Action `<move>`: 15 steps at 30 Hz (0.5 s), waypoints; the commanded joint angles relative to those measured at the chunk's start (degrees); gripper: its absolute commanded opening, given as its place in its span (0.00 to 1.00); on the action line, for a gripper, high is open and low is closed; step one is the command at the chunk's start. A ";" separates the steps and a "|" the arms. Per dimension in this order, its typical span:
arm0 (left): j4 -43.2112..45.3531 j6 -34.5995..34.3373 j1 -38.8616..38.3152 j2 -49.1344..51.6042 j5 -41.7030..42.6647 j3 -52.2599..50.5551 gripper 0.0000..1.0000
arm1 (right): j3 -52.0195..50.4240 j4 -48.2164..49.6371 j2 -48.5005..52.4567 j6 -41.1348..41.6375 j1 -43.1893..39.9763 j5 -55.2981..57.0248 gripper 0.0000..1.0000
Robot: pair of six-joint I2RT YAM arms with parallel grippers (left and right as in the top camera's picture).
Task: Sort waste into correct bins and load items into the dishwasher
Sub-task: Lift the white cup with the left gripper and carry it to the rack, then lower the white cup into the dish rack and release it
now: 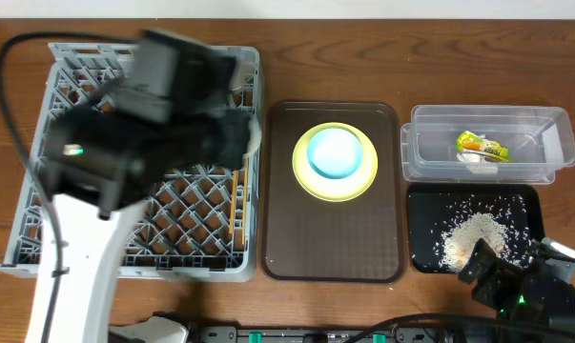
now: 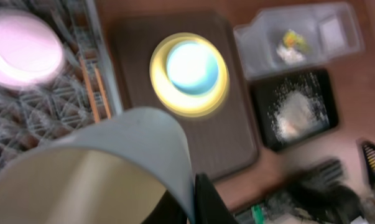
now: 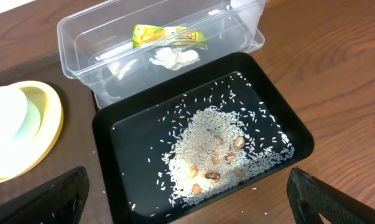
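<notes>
Bench (image 1: 459,57): brown wood, visible grain, low sheen. Rack (image 1: 39,219): grey plastic lattice, matt. Brown tray (image 1: 330,238): finely textured, matt. Plate (image 1: 368,176) and cup (image 1: 335,152): smooth, slight gloss. Tub (image 3: 81,37): clear glossy plastic. Black tray (image 3: 125,134): smooth, shiny plastic. Wrapper (image 3: 168,36): glossy film. Scraps (image 3: 173,57): crumpled, paper-like. Rice (image 3: 206,143): loose, grainy, matt. Chopsticks (image 1: 235,205): bare wood. Bowl (image 2: 112,162): smooth white, matt.
</notes>
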 commanded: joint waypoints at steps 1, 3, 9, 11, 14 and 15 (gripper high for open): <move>-4.74 14.78 8.72 1.27 22.51 -0.70 0.08 | 0.22 -0.07 -0.02 0.28 -0.37 0.20 0.99; -7.04 20.50 12.92 1.60 28.50 -2.78 0.08 | 0.22 -0.07 -0.02 0.28 -0.37 0.20 0.99; -5.66 32.94 23.02 1.70 44.22 -17.18 0.08 | 0.22 -0.07 -0.02 0.28 -0.37 0.20 0.99; -3.17 35.10 26.14 1.81 48.13 -23.12 0.08 | 0.22 -0.07 -0.02 0.28 -0.37 0.20 0.99; 3.30 35.19 30.93 2.64 53.02 -32.11 0.08 | 0.22 -0.07 -0.02 0.28 -0.37 0.20 0.99; 5.27 35.19 32.20 3.10 54.93 -34.45 0.08 | 0.24 -0.07 -0.02 0.28 -0.37 0.20 0.99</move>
